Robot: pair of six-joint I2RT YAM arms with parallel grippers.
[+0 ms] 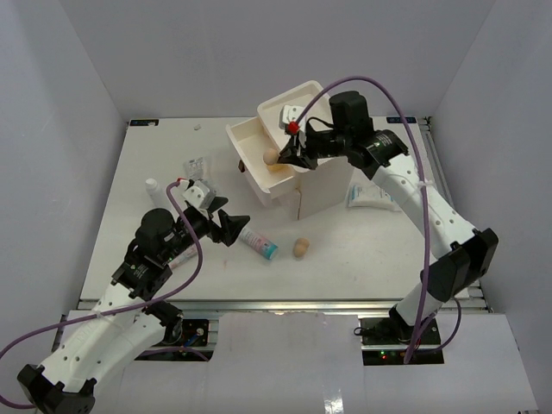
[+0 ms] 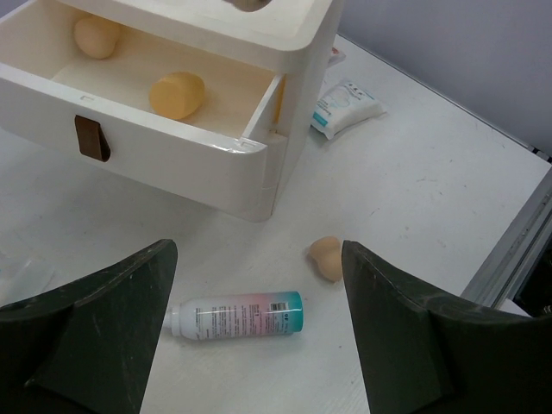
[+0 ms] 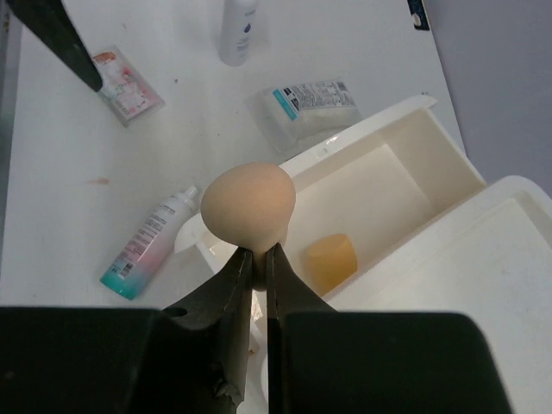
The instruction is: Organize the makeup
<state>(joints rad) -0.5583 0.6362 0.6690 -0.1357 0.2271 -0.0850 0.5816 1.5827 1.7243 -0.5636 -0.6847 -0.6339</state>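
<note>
Sponge [image 3: 248, 205] tight in right gripper [image 3: 259, 254], its base hidden between the fingers [image 3: 228, 293]; left gripper [image 2: 257, 252] wide by tube [image 2: 237, 316].

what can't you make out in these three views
- Right wrist view: the small white bottle is cut off by the top edge.
- Left wrist view: print on the white tube with teal cap is too small to read.
- Top external view: the white sachet with blue print is partly hidden behind the right arm.
</note>
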